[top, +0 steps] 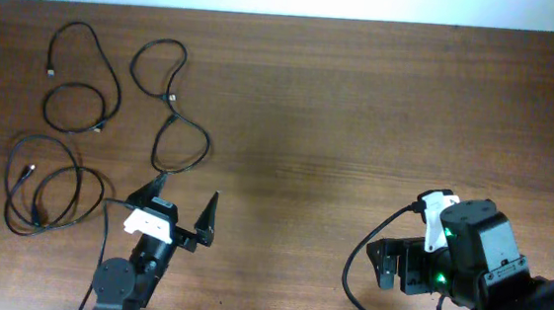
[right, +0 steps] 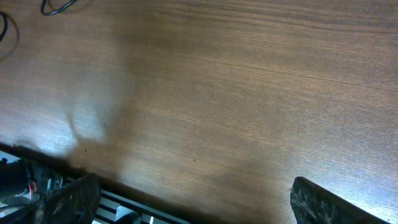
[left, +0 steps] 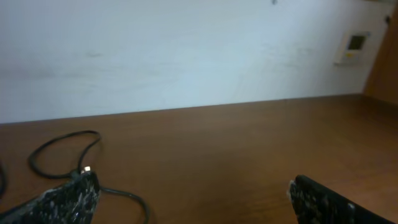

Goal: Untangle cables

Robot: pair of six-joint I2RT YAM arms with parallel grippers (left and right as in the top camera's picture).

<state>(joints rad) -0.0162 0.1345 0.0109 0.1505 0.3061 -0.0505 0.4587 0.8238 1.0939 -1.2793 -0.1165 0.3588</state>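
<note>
A brown wood-grain table [top: 360, 102] is seen from above, with a pale wall along the top edge. The only label-like item is a small white wall plate [left: 354, 45] at the upper right of the left wrist view, and its markings are too small to read. The left gripper [top: 187, 193], at the lower left of the overhead view, has its two dark, pointed fingers spread wide, holding and touching nothing. It carries a white block behind the fingers. The right gripper [right: 194, 183], at the lower right of the overhead view, also has its jaws spread wide over bare wood, empty, with rough black speckled pads in the lower corners of its wrist view. Green lights glow on its black housing. The cables [top: 115, 93] lie at the upper left of the table as three thin black cords in loose, separate loops. The upper-left cable sits farthest back, the middle cable [top: 170, 102] has small plug ends, and the lower-left cable [top: 77, 174] coils just beside the left gripper.
</note>
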